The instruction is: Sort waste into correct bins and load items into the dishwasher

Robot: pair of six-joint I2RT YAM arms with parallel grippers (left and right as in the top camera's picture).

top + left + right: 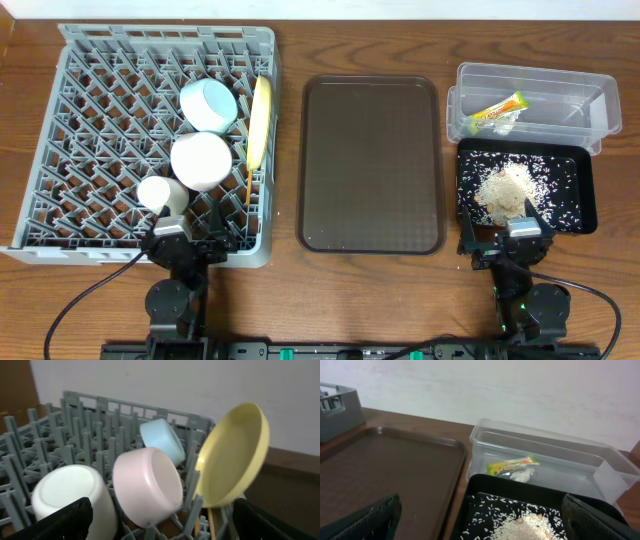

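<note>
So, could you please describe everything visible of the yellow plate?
The yellow plate is round and smooth, plastic by the look, with a shallow raised rim. It stands on edge, tilted a little, among the pegs by the right wall of the grey dish rack, beside the pink bowl. Wooden chopsticks show just below it.

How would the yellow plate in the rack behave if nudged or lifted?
The yellow plate looks like thin rigid plastic, so probably light and stiff. Standing on edge between pegs of the rack, it might tip if pushed sideways. Its smooth rim could slip.
</note>
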